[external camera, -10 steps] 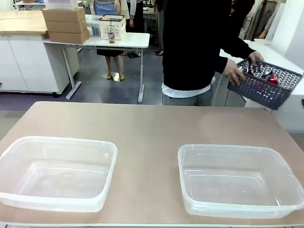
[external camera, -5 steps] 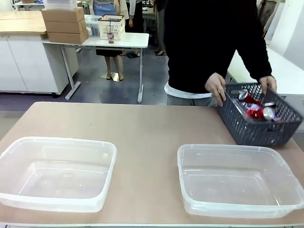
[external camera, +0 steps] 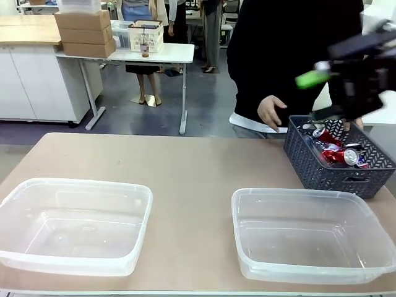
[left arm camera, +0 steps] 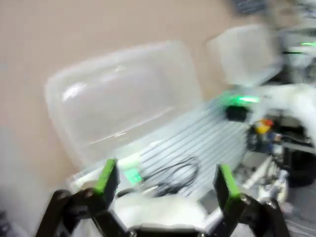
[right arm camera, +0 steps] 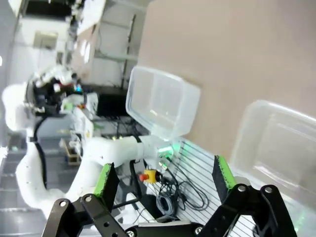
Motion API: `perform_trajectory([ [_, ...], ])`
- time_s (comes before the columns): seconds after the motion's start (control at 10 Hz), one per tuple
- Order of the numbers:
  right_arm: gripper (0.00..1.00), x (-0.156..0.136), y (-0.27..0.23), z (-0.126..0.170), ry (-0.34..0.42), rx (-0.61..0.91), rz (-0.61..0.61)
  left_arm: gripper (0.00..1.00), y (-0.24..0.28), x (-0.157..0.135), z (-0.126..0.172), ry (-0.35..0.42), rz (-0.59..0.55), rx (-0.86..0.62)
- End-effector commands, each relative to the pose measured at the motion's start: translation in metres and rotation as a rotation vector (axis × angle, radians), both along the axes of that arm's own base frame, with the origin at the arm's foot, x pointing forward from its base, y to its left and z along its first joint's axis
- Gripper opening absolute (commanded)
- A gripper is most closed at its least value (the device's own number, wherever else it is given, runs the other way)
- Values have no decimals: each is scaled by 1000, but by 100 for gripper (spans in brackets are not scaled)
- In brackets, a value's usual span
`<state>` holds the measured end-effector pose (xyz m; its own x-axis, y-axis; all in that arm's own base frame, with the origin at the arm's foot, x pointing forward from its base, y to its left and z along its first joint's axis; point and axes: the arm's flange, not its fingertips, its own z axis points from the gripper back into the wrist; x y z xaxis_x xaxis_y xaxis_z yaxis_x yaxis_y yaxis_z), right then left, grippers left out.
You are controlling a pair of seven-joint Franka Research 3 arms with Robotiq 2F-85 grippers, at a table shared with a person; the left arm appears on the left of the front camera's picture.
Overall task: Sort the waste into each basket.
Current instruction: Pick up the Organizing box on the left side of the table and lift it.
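Spreading wide, the left gripper (left arm camera: 165, 177) holds nothing between its green pads (left arm camera: 106, 175). Just past its fingertips, in the blurred left wrist view, the left clear tub (left arm camera: 123, 94) lies on the tan table (left arm camera: 74, 29). The right clear tub (left arm camera: 242, 54) sits farther off, beyond it and to one side. The right gripper (right arm camera: 164, 177) stands equally wide and grips nothing. From its wrist camera one tub lies just past the finger at picture right, and the other lies straight out between the two fingers, at the table edge.

From the front, the tubs sit side by side but apart at the near edge, their long axes running across the table. Both are lower than the right gripper and nearer the robot. That gripper hangs blurred in the air at the far right, one green pad turned toward picture left. Directly beneath it a dark grey lattice basket (external camera: 334, 176) stands on the table, just beyond the right clear tub's far rim. The waste is in this basket: red-and-silver cans (external camera: 337, 154) lie heaped on their sides, one with its silver end turned toward the camera. Their print is too small to read. A person's hand (external camera: 270, 111) is at the basket's far left corner, lower than the gripper and to its left. Behind it stands the person (external camera: 278, 49) in a black top. Farther back a white table (external camera: 124, 54) carries plain cardboard boxes (external camera: 83, 31).
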<state>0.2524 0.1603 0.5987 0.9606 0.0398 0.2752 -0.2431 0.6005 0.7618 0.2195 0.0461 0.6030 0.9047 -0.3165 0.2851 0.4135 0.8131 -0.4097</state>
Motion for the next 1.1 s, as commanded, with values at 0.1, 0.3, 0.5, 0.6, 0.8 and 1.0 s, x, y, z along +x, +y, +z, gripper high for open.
perform_trajectory([
  [0.1, 100, -15, 128, -37, 62, -179, 111, 100, 46, -11, -38, 5, 131, 360],
  [0.3, 100, -44, 154, -75, 70, -389, 330, 100, 53, -1, -77, -114, 129, 100],
  [0.5, 100, -40, 145, -48, 43, -205, 161, 100, 59, -5, -55, -36, 117, 274],
  [0.6, 100, -40, 145, -48, 43, -205, 161, 100, 59, -5, -55, -36, 117, 274],
  [0.8, 100, -38, 149, -55, 40, -230, 202, 100, 59, 2, -73, -85, 140, 177],
  [1.0, 100, -37, 235, -82, 145, -302, 169, 100, 51, 13, -104, -115, 172, 155],
])
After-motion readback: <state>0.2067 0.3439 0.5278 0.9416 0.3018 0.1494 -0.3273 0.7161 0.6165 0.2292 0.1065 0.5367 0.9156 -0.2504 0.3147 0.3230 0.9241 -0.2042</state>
